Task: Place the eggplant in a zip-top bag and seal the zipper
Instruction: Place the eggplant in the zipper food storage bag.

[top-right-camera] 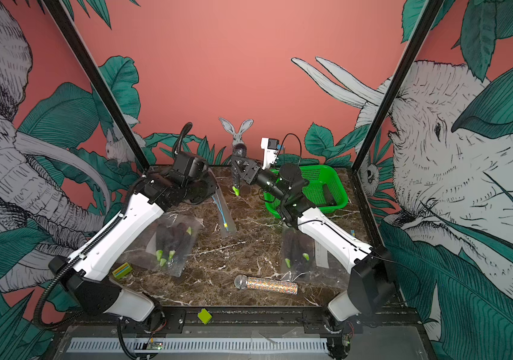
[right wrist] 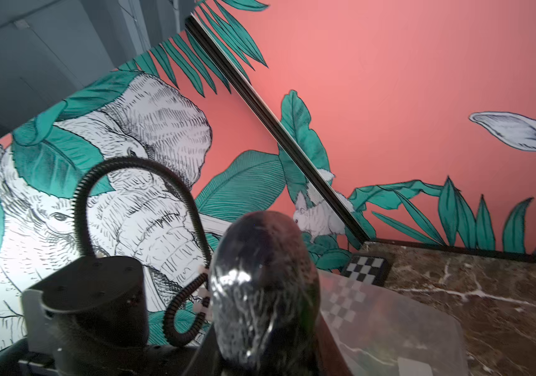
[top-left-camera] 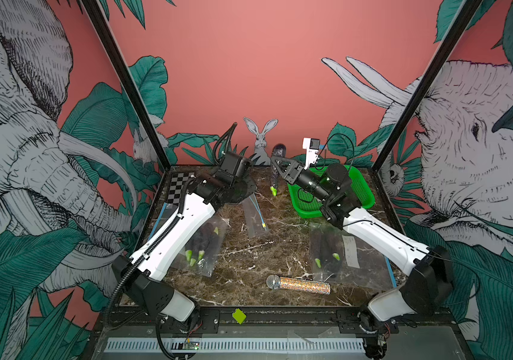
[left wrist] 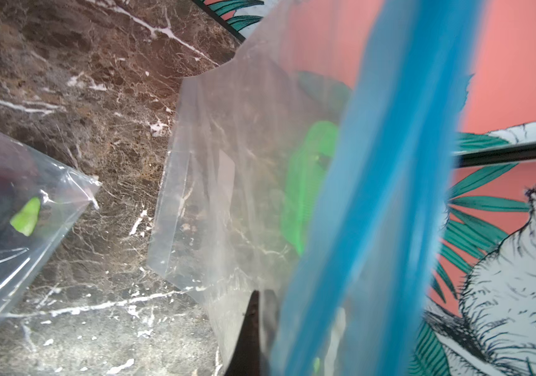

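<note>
A dark purple eggplant [top-left-camera: 277, 162] with a green stem [top-left-camera: 273, 190] hangs stem-down above the back of the table, and my right gripper [top-left-camera: 281, 166] is shut on its middle. It fills the right wrist view as a glossy eggplant [right wrist: 265, 293] between the fingers. Left of it, a clear zip-top bag [top-left-camera: 255, 219] with a blue zipper [top-left-camera: 258, 212] slants down toward the table. My left gripper [left wrist: 261, 319] is shut on the bag [left wrist: 227, 182] beside the zipper strip [left wrist: 374, 195]. In both top views the left wrist hides those fingers.
Two clear bags holding eggplants [top-left-camera: 330, 255] lie on the marble, one under the left arm [top-left-camera: 203, 246] and one under the right arm. A glitter microphone [top-left-camera: 299, 284] lies near the front edge. A green basket [top-left-camera: 362, 187] sits back right, a checkerboard [top-left-camera: 178, 187] back left.
</note>
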### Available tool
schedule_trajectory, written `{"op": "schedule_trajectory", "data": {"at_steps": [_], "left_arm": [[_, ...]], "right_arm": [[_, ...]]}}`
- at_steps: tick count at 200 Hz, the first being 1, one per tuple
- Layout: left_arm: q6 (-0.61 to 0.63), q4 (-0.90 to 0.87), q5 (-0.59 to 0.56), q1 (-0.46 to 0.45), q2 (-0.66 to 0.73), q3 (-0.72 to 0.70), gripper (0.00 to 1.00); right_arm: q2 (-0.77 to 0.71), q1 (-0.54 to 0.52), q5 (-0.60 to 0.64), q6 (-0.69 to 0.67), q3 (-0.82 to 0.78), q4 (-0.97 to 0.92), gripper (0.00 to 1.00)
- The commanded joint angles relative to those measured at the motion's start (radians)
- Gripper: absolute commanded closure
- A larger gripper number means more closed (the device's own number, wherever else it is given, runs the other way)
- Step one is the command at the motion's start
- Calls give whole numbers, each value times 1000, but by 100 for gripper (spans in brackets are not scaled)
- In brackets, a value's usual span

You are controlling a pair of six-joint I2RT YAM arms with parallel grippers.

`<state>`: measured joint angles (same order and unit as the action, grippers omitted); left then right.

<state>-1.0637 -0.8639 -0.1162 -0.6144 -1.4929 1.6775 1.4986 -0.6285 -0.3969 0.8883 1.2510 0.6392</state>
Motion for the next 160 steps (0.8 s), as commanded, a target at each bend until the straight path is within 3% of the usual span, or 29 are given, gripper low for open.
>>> {"op": "schedule_trajectory", "data": {"at_steps": [1,49,127,160], "left_arm": [[-113,0,-27,5,16,9,100],[-107,-67,-33,13,-48,119,100],[-104,-67,-33,22,-67,146,100],[-105,-47,-10,24,-67,136,100]], "right_arm": [[-4,-18,44,51,-3,218,95],[30,-64,49,57,0,278,96],[92,-103,73,97,-52,402,96],[128,-120,92,50,-72,413,97]]}}
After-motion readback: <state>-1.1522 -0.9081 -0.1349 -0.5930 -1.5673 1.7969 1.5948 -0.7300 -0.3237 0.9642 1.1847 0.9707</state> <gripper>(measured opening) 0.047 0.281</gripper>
